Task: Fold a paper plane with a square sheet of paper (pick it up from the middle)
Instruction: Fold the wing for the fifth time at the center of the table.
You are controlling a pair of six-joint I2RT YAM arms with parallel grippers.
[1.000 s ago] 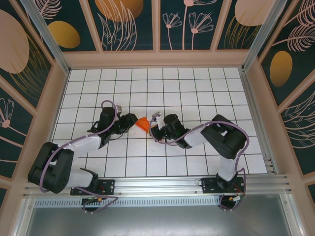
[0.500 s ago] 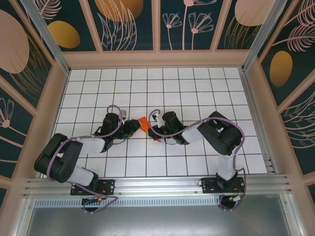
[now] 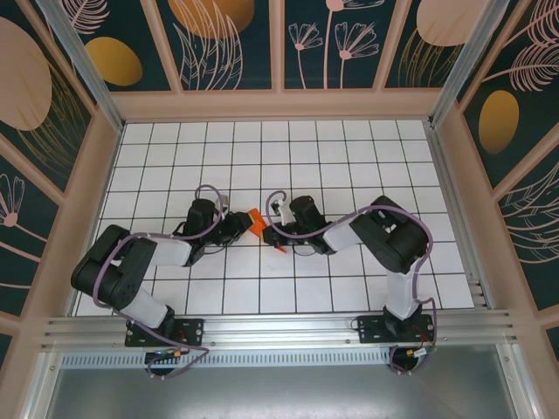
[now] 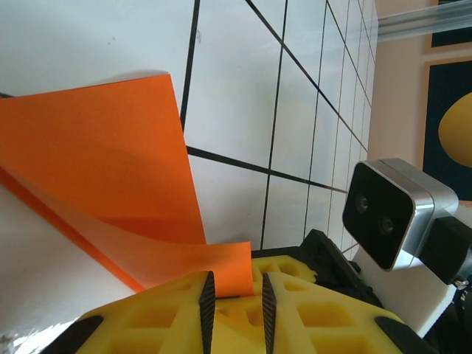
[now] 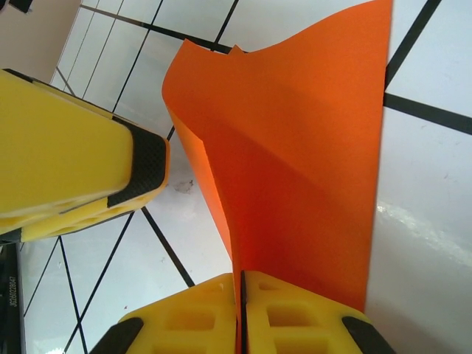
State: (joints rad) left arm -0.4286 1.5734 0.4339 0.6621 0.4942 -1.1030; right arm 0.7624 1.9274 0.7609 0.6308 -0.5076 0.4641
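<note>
The square sheet of paper [image 3: 254, 218] is bright orange, folded and bent, standing on edge over the tiles between the two grippers. My right gripper [image 3: 270, 230] is shut on it: in the right wrist view its pads [image 5: 241, 295] meet on the paper's fold [image 5: 295, 147]. My left gripper [image 3: 242, 224] faces it from the left. In the left wrist view a curled corner of the paper [image 4: 96, 169] reaches into the gap of the left gripper [image 4: 236, 306], whose pads stand a little apart and do not pinch it. No finished paper plane shape shows.
The white grid table [image 3: 297, 148] is walled by a wooden frame with dark floral panels [image 3: 236, 44]. A metal rail [image 3: 279, 327] runs along the near edge. The right wrist camera [image 4: 391, 214] sits close to my left gripper, and a left finger [image 5: 140, 169] sits close beside the paper.
My left gripper has moved right up to the paper and its jaws have narrowed. The paper has shifted slightly right and lower with the right gripper still on it.
</note>
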